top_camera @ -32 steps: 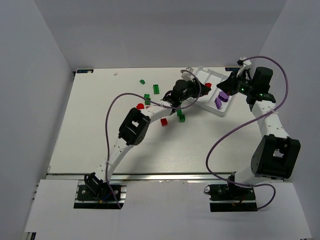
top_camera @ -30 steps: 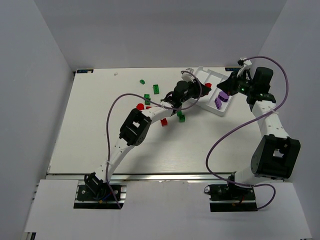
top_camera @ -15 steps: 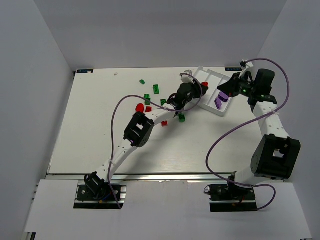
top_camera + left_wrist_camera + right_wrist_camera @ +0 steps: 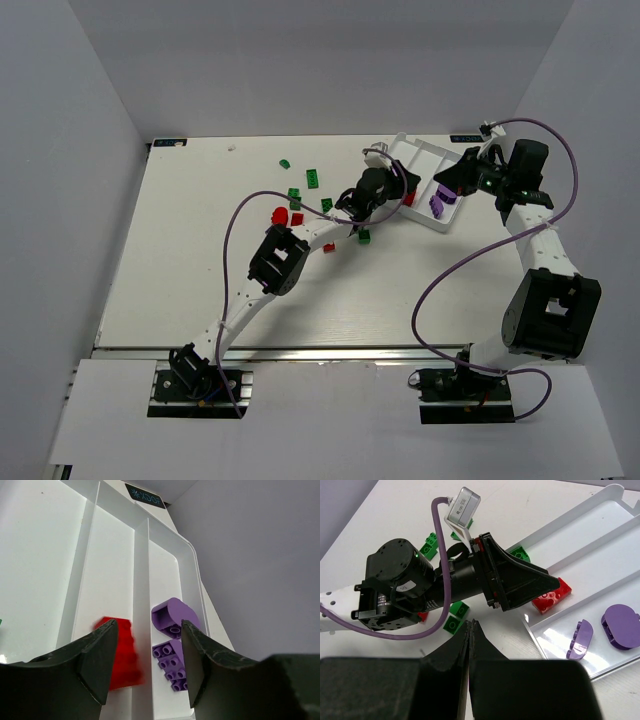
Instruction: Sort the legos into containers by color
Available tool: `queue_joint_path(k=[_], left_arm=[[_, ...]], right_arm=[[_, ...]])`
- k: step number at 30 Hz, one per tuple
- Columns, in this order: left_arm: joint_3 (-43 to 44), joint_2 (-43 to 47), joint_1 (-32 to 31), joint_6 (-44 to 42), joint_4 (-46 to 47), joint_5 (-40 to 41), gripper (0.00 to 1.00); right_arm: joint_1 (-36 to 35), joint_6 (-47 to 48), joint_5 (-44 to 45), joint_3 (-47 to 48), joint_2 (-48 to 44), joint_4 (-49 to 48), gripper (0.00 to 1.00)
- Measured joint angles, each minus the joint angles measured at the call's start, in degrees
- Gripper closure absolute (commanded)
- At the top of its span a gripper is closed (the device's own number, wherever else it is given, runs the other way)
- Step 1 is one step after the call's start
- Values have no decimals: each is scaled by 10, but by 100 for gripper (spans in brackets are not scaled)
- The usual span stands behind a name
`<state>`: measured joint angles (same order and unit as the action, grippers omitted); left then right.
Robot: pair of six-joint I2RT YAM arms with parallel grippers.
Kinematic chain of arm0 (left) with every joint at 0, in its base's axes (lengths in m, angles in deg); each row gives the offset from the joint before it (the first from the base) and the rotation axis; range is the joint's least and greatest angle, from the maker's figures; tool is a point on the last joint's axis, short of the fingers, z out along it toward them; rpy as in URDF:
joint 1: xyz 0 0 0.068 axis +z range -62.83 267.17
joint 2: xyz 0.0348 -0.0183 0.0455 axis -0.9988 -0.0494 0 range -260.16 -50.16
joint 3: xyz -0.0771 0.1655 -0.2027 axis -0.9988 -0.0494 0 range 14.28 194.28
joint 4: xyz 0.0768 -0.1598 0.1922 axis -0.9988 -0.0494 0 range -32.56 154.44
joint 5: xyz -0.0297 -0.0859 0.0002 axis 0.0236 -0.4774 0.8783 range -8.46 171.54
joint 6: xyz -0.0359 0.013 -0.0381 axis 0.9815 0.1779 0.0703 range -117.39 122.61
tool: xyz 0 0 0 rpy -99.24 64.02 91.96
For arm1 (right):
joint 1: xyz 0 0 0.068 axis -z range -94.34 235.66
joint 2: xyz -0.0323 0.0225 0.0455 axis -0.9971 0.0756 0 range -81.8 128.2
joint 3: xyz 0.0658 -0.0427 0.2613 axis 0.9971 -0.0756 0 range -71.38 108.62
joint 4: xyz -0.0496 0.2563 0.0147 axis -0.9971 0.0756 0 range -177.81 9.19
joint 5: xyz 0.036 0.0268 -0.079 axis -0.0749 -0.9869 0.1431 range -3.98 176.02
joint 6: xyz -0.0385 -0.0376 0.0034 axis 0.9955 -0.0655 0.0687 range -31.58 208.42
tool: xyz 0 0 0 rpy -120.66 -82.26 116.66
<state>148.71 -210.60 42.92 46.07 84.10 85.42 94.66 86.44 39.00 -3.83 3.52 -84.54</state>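
Note:
The white tray (image 4: 447,157) stands at the back right. My left gripper (image 4: 397,194) hangs over its near end with the jaws wide open (image 4: 148,626). A red brick (image 4: 120,652), blurred, lies in the middle compartment beside my left finger, not gripped; it also shows in the right wrist view (image 4: 551,596). Two purple bricks (image 4: 174,617) (image 4: 172,662) lie in the neighbouring compartment (image 4: 620,626). My right gripper (image 4: 463,180) is shut and empty above the tray's right side, its fingers (image 4: 464,645) pressed together. Loose green bricks (image 4: 313,178) and red bricks (image 4: 280,214) lie on the table.
More green bricks (image 4: 294,194) (image 4: 364,236) and a red one (image 4: 328,246) lie under and beside my left arm (image 4: 275,262), which stretches across the table's middle. The left wrist body (image 4: 400,587) takes up the left and middle of the right wrist view. Grey walls enclose the table.

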Motion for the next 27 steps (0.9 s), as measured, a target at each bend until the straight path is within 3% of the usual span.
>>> queue_joint_path(k=[4,6,8,10,11,14,17,20,22,27], left_arm=[[0,0,-1,-2,0,0,36],[0,0,-1,-7,0,0,38],[-3,4,-1,-20,0,2,48],[-27,21,-1,-37,-1,2,56],[-48,37,-1,-48,-3,2,64],[-139,108,3,-81,-3,2,72],[-261,214,7,-114,2,9,72],[-371,330,17,-137,13,18,61],[-433,402,26,-146,19,24,49],[-586,572,55,-143,1,43,31]], right_arm=[[0,-1,-4,-4,0,0,94],[0,2,-13,-6,0,1,83],[0,20,-39,-6,0,5,70],[0,40,-65,-6,0,11,65],[0,52,-80,-6,0,14,61],[0,97,-122,3,0,45,52],[0,152,-154,26,0,80,45],[-10,211,-165,56,0,126,44],[-26,242,-155,73,1,154,45],[-133,299,-44,111,18,212,46]])
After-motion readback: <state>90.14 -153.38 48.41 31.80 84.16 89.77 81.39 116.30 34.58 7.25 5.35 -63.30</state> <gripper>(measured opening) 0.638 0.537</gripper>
